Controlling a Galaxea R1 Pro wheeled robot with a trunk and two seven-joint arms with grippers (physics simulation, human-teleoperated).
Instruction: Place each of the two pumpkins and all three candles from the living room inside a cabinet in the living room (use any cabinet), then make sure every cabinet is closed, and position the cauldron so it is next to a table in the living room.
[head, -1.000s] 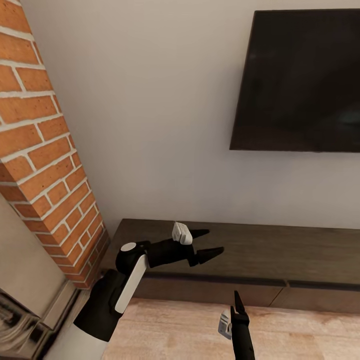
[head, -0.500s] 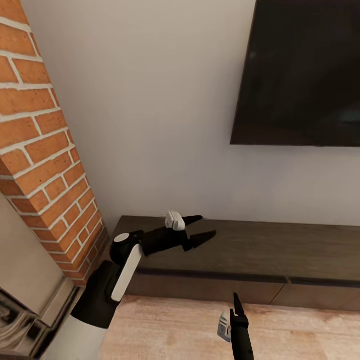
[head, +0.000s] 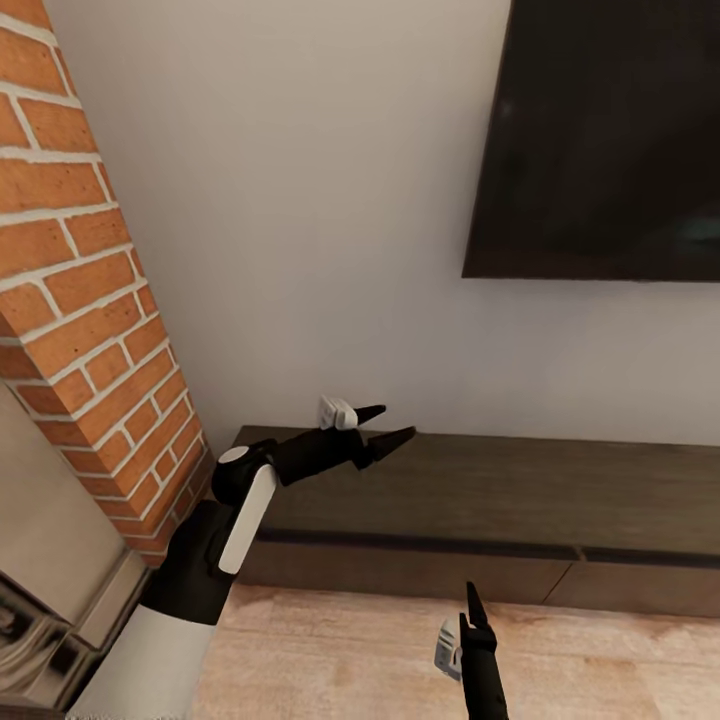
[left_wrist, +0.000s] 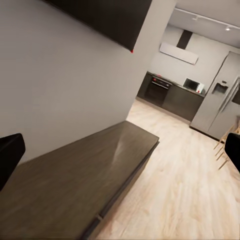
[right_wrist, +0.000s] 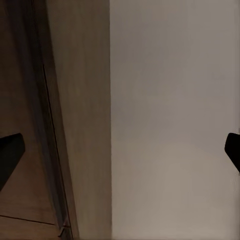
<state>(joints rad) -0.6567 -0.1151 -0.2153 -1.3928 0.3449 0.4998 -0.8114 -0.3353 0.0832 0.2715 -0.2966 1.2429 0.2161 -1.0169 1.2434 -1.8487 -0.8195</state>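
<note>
The long low dark-brown wooden cabinet (head: 480, 495) sits by the far wall, drawers shut. The left tool (head: 383, 424) hangs over its left end, wide open, holding nothing. The right tool (head: 470, 605) is near, also open and holding nothing.

Wall-mounted TV (head: 600, 140): black, screen dark, upper right of the head view. Brick fireplace column (head: 75, 290): red-orange bricks, pale mortar, at left. Wall (head: 320, 200): plain off-white. Floor (head: 350, 650): light wood planks. Beyond, in the left wrist view: dark kitchen units (left_wrist: 175, 97) with built-in oven (left_wrist: 159, 91), microwave (left_wrist: 192, 85), and a steel refrigerator (left_wrist: 220, 100).
</note>
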